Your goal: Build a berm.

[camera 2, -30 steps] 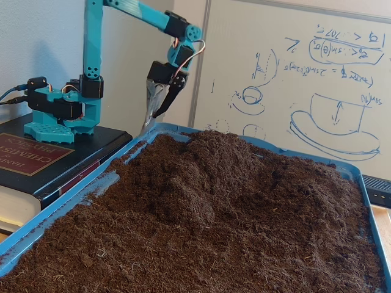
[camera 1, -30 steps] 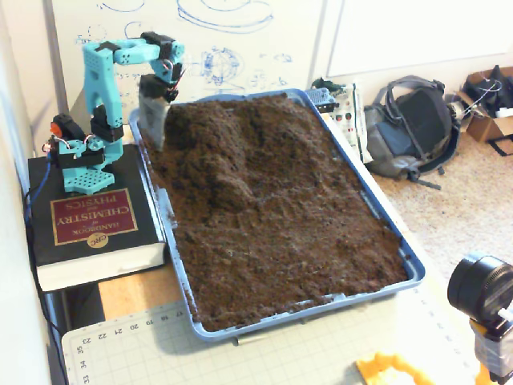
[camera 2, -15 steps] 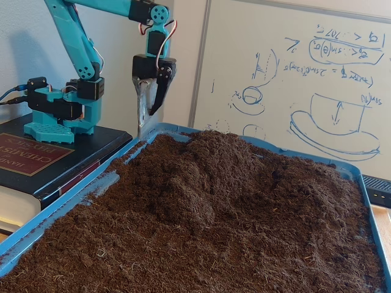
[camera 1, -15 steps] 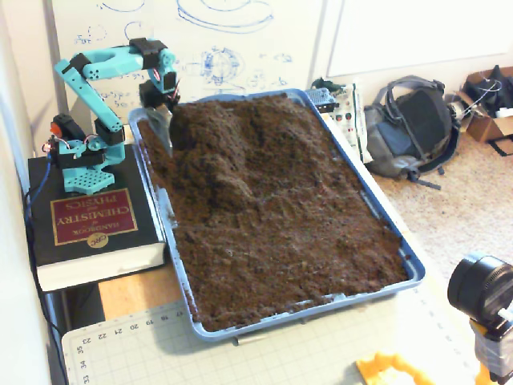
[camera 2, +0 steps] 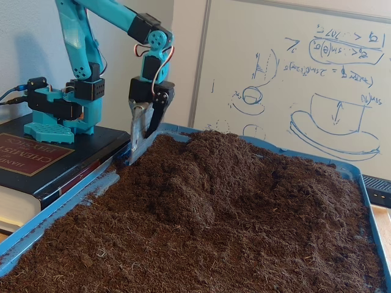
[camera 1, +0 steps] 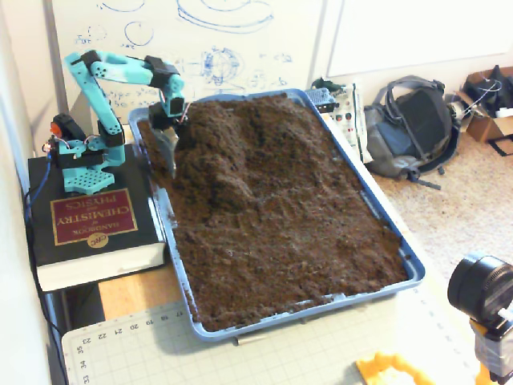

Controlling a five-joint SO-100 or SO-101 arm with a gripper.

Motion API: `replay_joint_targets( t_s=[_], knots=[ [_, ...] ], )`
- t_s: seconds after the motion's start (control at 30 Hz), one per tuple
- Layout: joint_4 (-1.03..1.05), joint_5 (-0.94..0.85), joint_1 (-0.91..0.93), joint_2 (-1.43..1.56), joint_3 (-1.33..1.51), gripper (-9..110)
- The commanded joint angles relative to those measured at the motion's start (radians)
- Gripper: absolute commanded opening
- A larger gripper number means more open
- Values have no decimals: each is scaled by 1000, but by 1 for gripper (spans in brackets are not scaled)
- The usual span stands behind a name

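Looking down in a fixed view, the turquoise plastic arm's claw [camera 1: 170,156] dips at the left edge of the blue plastic tray [camera 1: 413,265], beside the berm [camera 1: 232,148], a raised hump of crumbly dark-brown soil in the tray's far half; sweeping soil from that edge toward the hump seems the step. From the low fixed view, the claw [camera 2: 135,146] has its tip at the soil by the tray wall, jaws slightly parted and gripping nothing, so pushing shallow and steady should keep soil inside.
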Motion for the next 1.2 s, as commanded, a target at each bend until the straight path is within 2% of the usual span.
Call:
replay_joint_targets(
  t_s=[0.0, 0.5, 0.83, 1.17],
  knots=[
    [-84, -11, 14, -20, -6, 0],
    [-149, -12, -38, -253, -23, 0],
    [-316, -12, -29, -403, -141, 0],
    [-339, 3, 3, -540, -344, 0]
  ],
)
